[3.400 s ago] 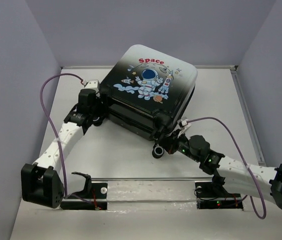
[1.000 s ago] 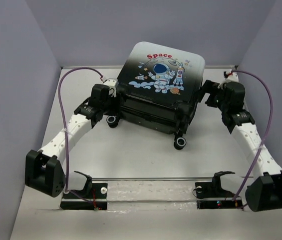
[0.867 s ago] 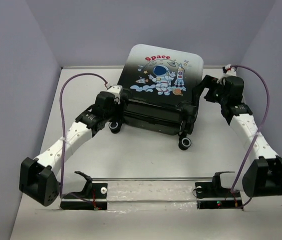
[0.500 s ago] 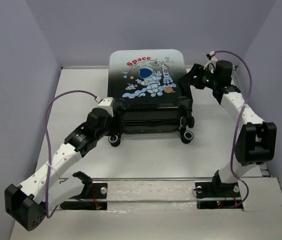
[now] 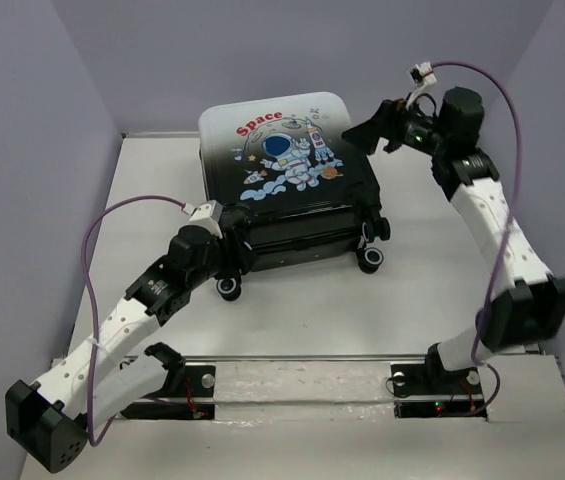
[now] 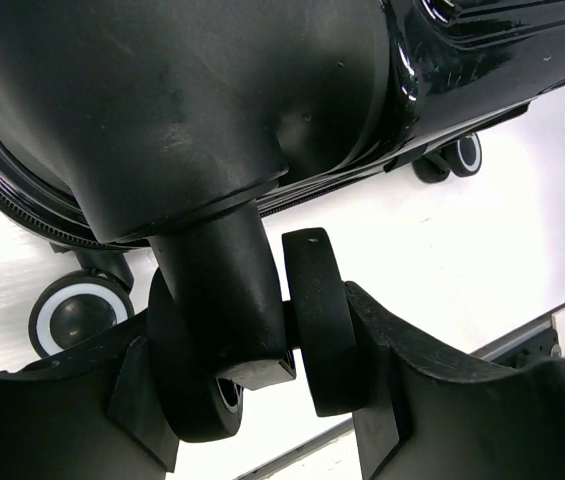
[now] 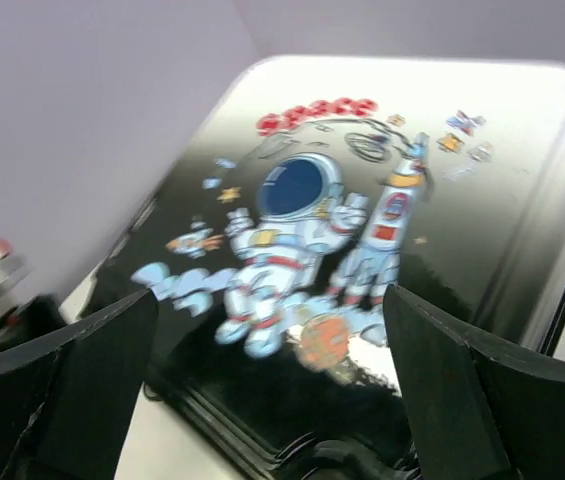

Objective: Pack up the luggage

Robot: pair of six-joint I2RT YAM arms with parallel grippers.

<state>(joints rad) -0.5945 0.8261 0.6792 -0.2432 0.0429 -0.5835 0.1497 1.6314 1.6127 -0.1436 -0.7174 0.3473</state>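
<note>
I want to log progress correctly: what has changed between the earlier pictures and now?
The luggage turned square and slid left. The right gripper went from the near corner to the far right one, open. The left gripper moved from the side to clamp a wheel. The luggage stayed shut.

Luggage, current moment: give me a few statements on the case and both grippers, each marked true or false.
1. The luggage is closed, astronaut print facing up. True.
2. The left gripper has its fingers on either side of a wheel of the luggage. True.
3. The right gripper is clamped on the luggage. False: it is open, off the case near its far right corner, and holds nothing.
4. The luggage stands upright on its wheels. False: it lies flat on the table, with the wheels at the end nearest the arm bases.
</note>
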